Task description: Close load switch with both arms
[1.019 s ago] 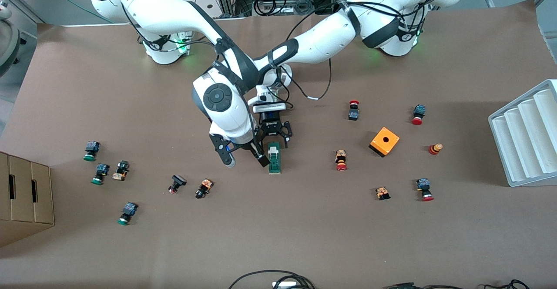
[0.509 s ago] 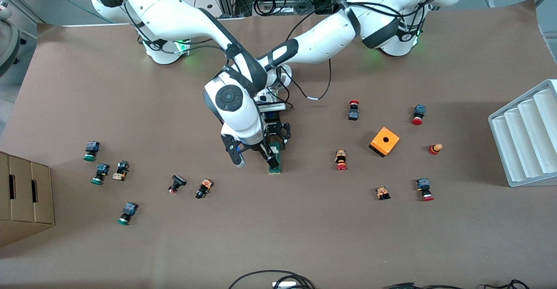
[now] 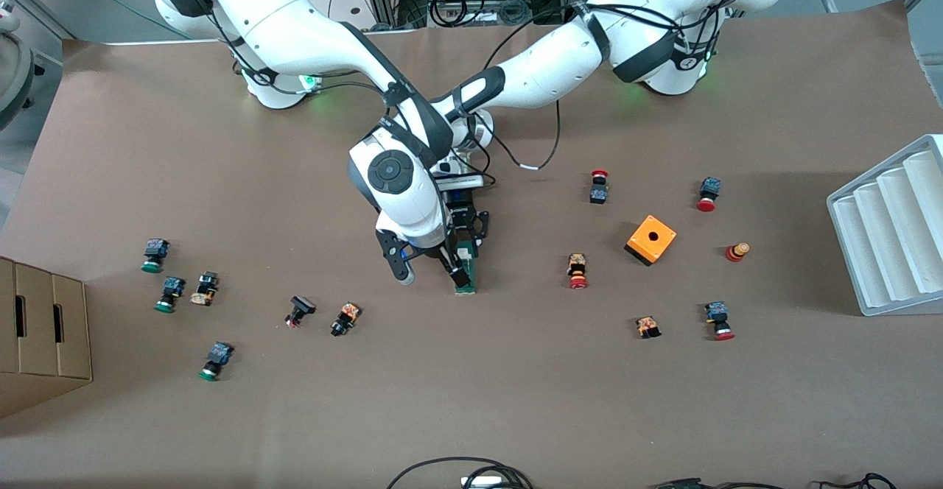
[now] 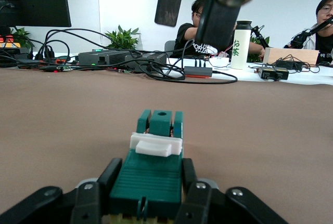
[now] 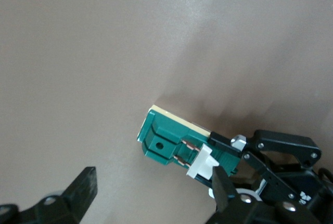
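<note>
Load switch (image 3: 467, 274) lies flat on the brown table (image 3: 471, 400), about mid-table, long axis running toward the front cam. Dark-green body, white lever (image 4: 155, 144) across its top, pale base strip visible in the right wrist view.

Left gripper (image 3: 464, 233) is down at the switch's end nearest the arm bases, fingers (image 4: 194, 195) clamped together on the green body from both sides, per the left wrist view. Switch rests on the table.

Right gripper (image 3: 431, 268) hangs over the switch, fingers apart: one finger (image 3: 459, 274) sits over the switch body, the other off to the right arm's side of it, over bare table. In the left wrist view both fingers show up in the air above the switch, not touching it. Right wrist view looks down on the switch (image 5: 177, 143) w/ the left gripper's claws at one end.

Rel. to the switch:
- Orange square box (image 3: 651, 239) w/ hole in top: well apart, toward the left arm's end.
- Red-capped push buttons (image 3: 577, 271) scattered round that box, same end.
- Green-capped push buttons (image 3: 155, 255) plus a few dark ones: well apart, toward the right arm's end.
- White ribbed tray (image 3: 888, 231) at the table edge, left arm's end.
- Cardboard box (image 3: 40, 334) at the edge, right arm's end.
</note>
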Controlling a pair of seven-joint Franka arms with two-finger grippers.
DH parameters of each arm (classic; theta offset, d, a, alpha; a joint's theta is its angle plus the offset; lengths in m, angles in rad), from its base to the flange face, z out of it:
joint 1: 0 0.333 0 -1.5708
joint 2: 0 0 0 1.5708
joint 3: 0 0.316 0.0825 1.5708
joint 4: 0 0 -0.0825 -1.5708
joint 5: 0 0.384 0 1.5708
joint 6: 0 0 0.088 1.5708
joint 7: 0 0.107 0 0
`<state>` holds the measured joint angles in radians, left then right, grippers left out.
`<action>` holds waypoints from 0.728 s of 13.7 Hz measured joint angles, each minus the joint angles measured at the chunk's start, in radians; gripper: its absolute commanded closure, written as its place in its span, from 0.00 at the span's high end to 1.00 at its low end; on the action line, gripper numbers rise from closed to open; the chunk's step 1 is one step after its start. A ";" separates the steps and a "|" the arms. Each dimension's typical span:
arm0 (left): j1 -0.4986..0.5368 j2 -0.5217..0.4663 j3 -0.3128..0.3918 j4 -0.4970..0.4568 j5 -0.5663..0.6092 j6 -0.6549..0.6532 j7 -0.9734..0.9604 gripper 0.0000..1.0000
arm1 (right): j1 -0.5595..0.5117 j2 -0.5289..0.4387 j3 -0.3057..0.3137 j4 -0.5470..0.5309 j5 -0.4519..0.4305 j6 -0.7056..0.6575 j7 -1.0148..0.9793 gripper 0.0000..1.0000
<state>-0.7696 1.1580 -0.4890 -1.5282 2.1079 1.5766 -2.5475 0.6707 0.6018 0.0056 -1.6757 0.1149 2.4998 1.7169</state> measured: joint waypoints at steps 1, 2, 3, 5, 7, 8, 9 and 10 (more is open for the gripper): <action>0.000 0.000 0.000 0.000 0.001 -0.001 0.000 0.46 | 0.001 0.001 0.000 -0.008 0.000 0.010 0.006 0.88; 0.000 0.000 0.000 0.000 0.001 -0.001 0.000 0.45 | 0.005 0.002 0.000 -0.014 0.000 0.017 0.014 0.85; 0.000 0.000 0.000 0.000 0.001 -0.001 0.000 0.44 | 0.009 0.002 0.001 -0.022 0.000 0.030 0.031 0.83; 0.000 0.000 0.000 0.000 0.001 -0.001 0.000 0.44 | 0.018 0.003 0.001 -0.041 0.000 0.053 0.072 0.75; 0.000 0.000 0.000 0.000 0.001 -0.001 0.000 0.45 | 0.028 0.005 0.001 -0.057 0.000 0.062 0.090 0.71; 0.000 0.001 0.000 0.000 0.001 -0.001 0.000 0.45 | 0.033 0.008 0.001 -0.060 0.000 0.062 0.096 0.68; 0.000 0.001 0.000 0.000 0.002 -0.001 0.000 0.45 | 0.038 0.011 0.001 -0.062 0.000 0.063 0.107 0.66; 0.000 0.001 0.000 0.000 0.002 -0.001 0.000 0.45 | 0.042 0.017 0.001 -0.063 0.000 0.065 0.128 0.65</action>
<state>-0.7697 1.1587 -0.4891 -1.5283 2.1097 1.5755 -2.5477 0.7127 0.6188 0.0067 -1.7385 0.1149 2.5651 1.8446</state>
